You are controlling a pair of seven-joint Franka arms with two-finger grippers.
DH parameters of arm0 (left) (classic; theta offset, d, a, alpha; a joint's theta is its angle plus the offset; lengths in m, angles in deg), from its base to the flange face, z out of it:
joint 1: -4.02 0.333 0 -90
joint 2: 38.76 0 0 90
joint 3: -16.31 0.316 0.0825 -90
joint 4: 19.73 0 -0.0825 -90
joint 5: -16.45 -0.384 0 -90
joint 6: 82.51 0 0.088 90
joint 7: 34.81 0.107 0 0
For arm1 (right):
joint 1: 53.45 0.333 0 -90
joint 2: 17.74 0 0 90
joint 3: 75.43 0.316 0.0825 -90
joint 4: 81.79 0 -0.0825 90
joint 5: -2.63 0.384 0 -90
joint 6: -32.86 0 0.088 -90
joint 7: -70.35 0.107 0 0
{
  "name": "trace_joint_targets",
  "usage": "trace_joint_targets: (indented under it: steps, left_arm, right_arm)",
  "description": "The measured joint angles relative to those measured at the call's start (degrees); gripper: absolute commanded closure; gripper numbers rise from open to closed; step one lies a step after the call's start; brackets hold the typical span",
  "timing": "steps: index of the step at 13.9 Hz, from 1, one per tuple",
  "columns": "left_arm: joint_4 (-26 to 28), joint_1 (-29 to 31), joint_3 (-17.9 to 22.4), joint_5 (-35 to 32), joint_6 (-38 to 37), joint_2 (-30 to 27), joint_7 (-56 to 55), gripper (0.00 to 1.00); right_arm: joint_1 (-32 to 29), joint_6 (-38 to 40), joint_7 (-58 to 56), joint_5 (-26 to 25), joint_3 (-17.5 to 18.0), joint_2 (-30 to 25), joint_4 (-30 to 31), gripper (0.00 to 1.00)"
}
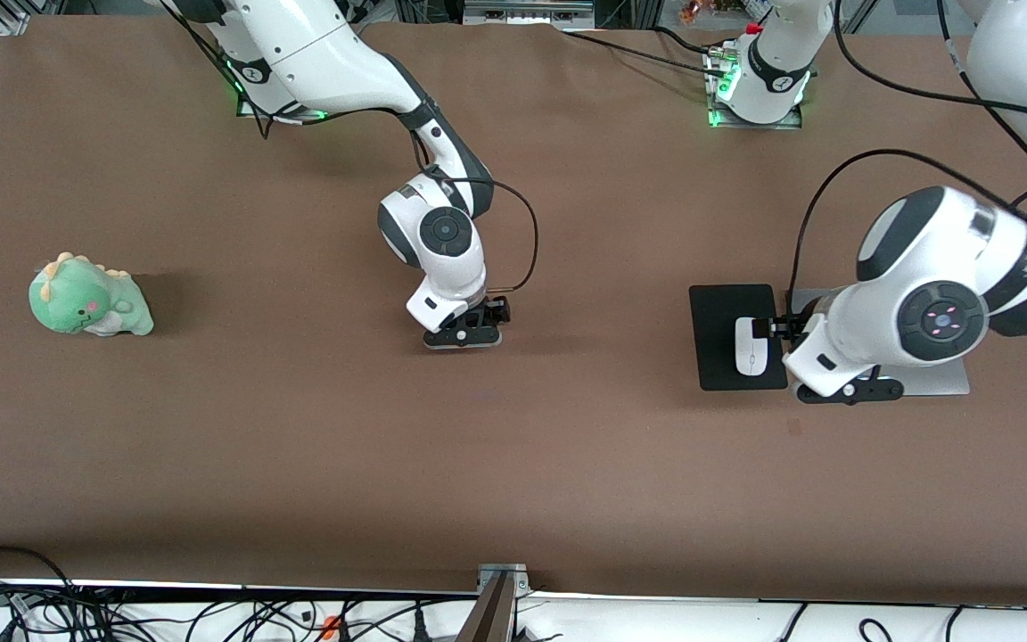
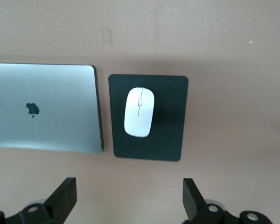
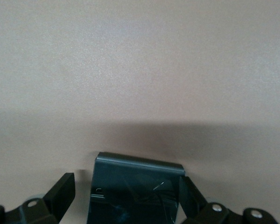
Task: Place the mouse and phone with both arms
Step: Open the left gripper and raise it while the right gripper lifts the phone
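With the glossy white oval mouse (image 2: 139, 112) resting on the black pad (image 2: 170, 140) below the wide-open, empty left gripper (image 2: 128, 198), the right gripper (image 3: 126, 198), straddling the black slab phone (image 3: 135, 191) mid-counter, should close on it and grip it.

**Brown worktop, cluttered edges**

A broad matte brown worktop (image 1: 299, 464) fills nearly the whole scene, evenly lit, with soft shadows. Along its camera-side edge runs a white ledge strewn with tangled black cables (image 1: 166, 615), beside a small grey metal bracket (image 1: 502, 580). Metal framing (image 1: 527, 11) lines the top edge.
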Motion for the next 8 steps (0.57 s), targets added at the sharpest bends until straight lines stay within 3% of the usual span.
trace_joint_targets:
  steps: [3,6,7,8]
  left_arm:
    - [-5.7,-0.2,-1.3,0.9,-5.5,-0.9,6.4,0.00]
    - [-7.7,-2.5,5.6,4.6,-6.1,-6.8,16.6,0.00]
    - [-8.1,-3.8,9.4,6.4,-6.0,-9.9,19.0,0.00]
    - [-8.5,-5.1,13.8,9.4,-5.9,-13.4,20.7,0.00]
  right_arm:
    - [0.0,0.0,-0.6,0.0,-0.2,0.0,0.2,0.00]
    - [0.0,-0.2,-0.6,0.0,-0.3,0.0,1.5,0.00]
    - [0.0,-0.6,-0.6,0.0,-0.3,0.0,1.9,0.06]
    - [0.0,-0.9,-0.6,0.0,-0.3,0.0,2.0,0.28]
